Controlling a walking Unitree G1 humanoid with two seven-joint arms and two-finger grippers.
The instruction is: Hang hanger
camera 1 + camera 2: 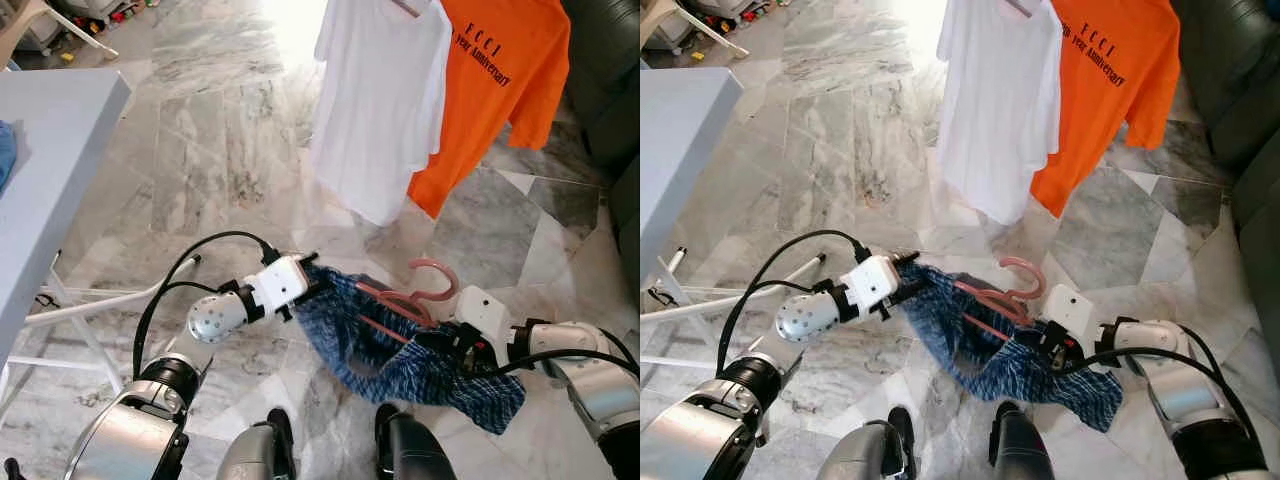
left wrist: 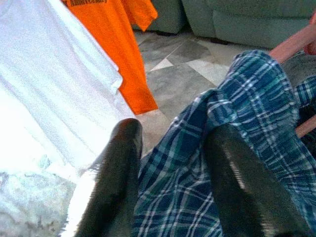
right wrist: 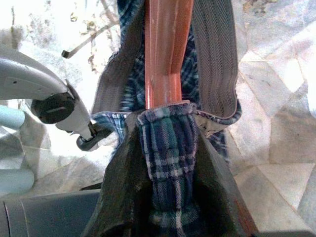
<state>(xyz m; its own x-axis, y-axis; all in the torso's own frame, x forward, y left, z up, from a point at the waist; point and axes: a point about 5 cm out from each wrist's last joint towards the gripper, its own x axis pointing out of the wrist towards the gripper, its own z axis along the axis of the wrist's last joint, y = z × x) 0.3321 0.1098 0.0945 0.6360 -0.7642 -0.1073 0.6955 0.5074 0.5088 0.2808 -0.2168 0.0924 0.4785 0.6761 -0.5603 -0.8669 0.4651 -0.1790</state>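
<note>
Right gripper holds blue plaid shorts (image 1: 400,365) low over the marble floor (image 1: 200,150). Left gripper (image 1: 312,272) is open around one edge. Right gripper (image 1: 450,345) clamps cloth against the pink hanger (image 1: 415,295), threaded through the shorts.

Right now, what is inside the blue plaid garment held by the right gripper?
A pink hanger sits inside the blue plaid garment; its hook and part of one arm show above the cloth. Part of its lower bar shows too. Only the right gripper pinches the fabric.
</note>
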